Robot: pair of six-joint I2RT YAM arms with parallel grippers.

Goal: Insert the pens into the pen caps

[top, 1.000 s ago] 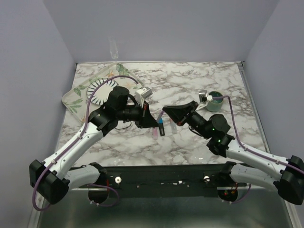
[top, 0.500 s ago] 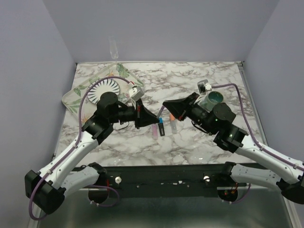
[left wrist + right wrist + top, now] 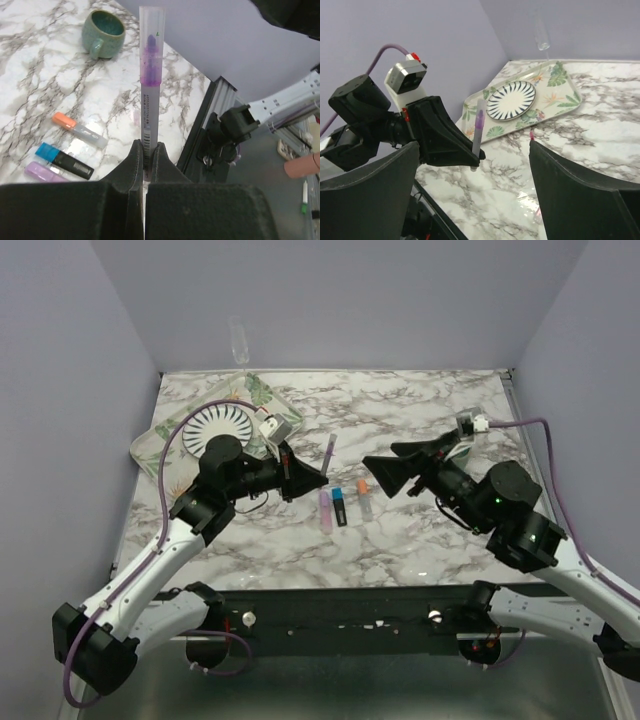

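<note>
My left gripper (image 3: 145, 150) is shut on the lower end of a thin pale pen (image 3: 150, 90), which points up and away. A clear cap covers its purple tip. From above, this pen (image 3: 328, 450) sticks out of the left gripper (image 3: 320, 478) over the table's middle. My right gripper (image 3: 373, 476) stands open a short way to its right, with nothing between its fingers (image 3: 580, 195). Three short markers lie side by side on the marble: a pink-purple one (image 3: 324, 508), a black one with a blue cap (image 3: 340, 506), and a grey one with an orange cap (image 3: 364, 498).
A leaf-patterned tray (image 3: 160, 440) carrying a striped plate (image 3: 215, 425) sits at the back left. A teal-green mug (image 3: 102, 32) stands on the right side of the table. A clear glass (image 3: 239, 340) is at the back wall. A red tip (image 3: 531, 135) shows behind my right finger.
The right gripper has opened and drawn back to the right, away from the pen. The left gripper keeps the capped pen and has shifted slightly forward.
</note>
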